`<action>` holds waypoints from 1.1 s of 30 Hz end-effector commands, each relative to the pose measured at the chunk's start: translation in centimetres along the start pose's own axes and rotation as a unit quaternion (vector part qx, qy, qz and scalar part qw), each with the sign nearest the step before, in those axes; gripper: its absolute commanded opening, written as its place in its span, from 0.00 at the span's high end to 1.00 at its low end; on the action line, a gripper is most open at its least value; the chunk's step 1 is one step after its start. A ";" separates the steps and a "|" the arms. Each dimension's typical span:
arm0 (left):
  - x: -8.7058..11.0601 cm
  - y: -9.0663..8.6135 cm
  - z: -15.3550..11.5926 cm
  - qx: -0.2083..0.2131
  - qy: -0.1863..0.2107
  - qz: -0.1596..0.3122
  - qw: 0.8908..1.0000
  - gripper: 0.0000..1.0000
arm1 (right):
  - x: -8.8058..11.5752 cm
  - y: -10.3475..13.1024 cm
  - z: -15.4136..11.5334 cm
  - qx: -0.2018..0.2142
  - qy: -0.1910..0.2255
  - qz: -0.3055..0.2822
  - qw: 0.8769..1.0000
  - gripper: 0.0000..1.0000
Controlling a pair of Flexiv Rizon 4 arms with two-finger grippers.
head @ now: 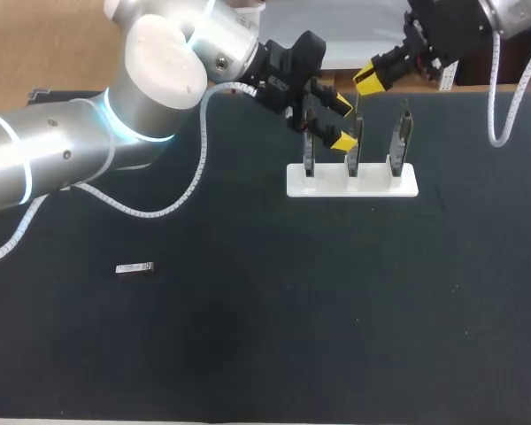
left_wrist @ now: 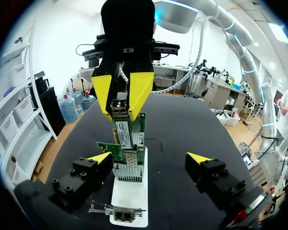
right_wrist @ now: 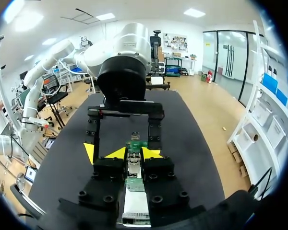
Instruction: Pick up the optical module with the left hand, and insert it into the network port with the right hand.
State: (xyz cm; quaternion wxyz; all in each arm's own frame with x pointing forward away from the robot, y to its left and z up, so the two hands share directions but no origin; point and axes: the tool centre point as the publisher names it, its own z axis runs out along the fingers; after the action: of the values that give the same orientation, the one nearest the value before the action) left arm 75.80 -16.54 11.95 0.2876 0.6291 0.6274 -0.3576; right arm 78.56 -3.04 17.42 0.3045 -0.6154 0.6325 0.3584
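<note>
Holding optical module (left_wrist: 123, 133) at network card (left_wrist: 140, 125)

Right tool (right_wrist: 134, 153) is clamping the optical module at a network card standing in the white rack (head: 352, 181). Left tool (left_wrist: 149, 157) is hanging spread apart alongside; another module (head: 134, 267) is lying on the worktop (head: 336, 310).

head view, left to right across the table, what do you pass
small module on the table → left gripper → right gripper with its optical module → rightmost card in the white stand

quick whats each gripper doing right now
Left gripper: open, holding nothing.
Right gripper: closed on the small silver metal optical module.
</note>
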 end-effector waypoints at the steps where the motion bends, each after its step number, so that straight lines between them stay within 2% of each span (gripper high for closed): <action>1: -0.1 0.2 0.0 0.002 0.003 -0.001 1.000 0.00 | -0.2 0.2 -0.1 0.005 -0.001 -0.002 1.000 1.00; 33: -0.1 0.2 0.0 0.002 0.003 -0.001 1.000 0.00 | -0.5 1.0 0.0 0.024 0.006 -0.019 1.000 1.00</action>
State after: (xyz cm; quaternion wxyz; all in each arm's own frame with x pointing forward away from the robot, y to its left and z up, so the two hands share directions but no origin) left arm 75.80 -16.54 11.95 0.2876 0.6291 0.6274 -0.3576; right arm 78.15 -2.83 17.70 0.3196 -0.6216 0.6285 0.3412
